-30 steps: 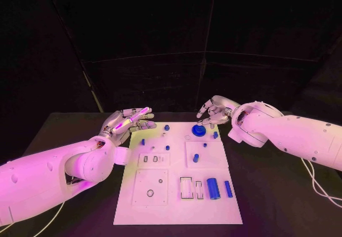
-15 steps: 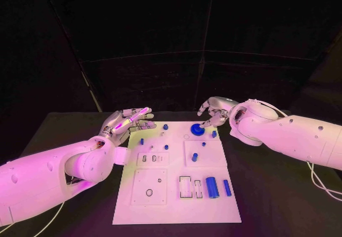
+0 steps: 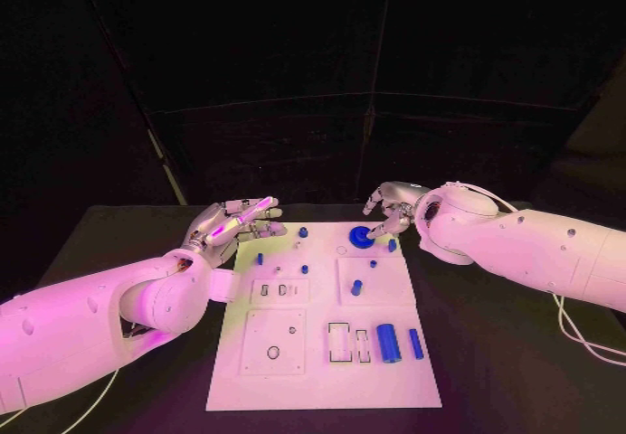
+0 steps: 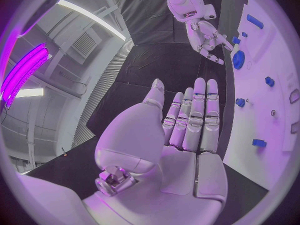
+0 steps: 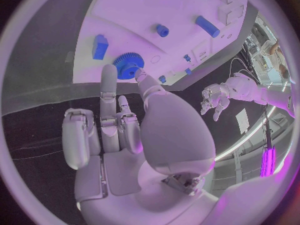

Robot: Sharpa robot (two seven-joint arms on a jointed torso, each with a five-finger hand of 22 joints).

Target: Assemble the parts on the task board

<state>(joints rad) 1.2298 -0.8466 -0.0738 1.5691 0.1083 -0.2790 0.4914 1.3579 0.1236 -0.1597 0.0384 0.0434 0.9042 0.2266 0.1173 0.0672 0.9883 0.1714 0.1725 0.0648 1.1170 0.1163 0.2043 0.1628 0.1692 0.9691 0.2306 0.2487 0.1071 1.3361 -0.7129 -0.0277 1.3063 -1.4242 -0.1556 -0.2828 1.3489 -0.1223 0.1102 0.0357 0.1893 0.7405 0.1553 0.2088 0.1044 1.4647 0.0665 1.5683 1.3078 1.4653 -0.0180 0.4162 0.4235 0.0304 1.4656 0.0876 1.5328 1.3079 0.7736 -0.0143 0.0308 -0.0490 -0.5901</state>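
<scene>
White and flat, the task board (image 3: 327, 362) lies in the middle of the black table (image 3: 508, 362), with small blue parts spread across it. Against the picture from a second ago, the right hand (image 3: 393, 208) has drawn in over the board's far edge and now sits close above the blue gear (image 3: 362, 238); in the right wrist view one extended finger and the thumb reach to the gear's rim (image 5: 128, 65), though whether they touch it cannot be told. The other fingers of that hand are curled in against the palm. Nothing is held in it.

The left hand (image 3: 235, 224) is where it was a second ago, raised just beside the board's far left corner, palm open, fingers straight and side by side, holding nothing; the left wrist view shows the same flat hand (image 4: 187, 130).

The parts lie as they did before. A small blue block (image 3: 392, 245) stands just beside the gear. Short blue pegs (image 3: 304, 232) dot the far half of the board, and one blue pin (image 3: 356, 287) stands near the middle. In the near half, a thick blue cylinder (image 3: 389, 343) and a thinner blue bar (image 3: 415, 344) lie side by side, next to empty rectangular slots (image 3: 342, 344). No writing or label can be read anywhere.
</scene>
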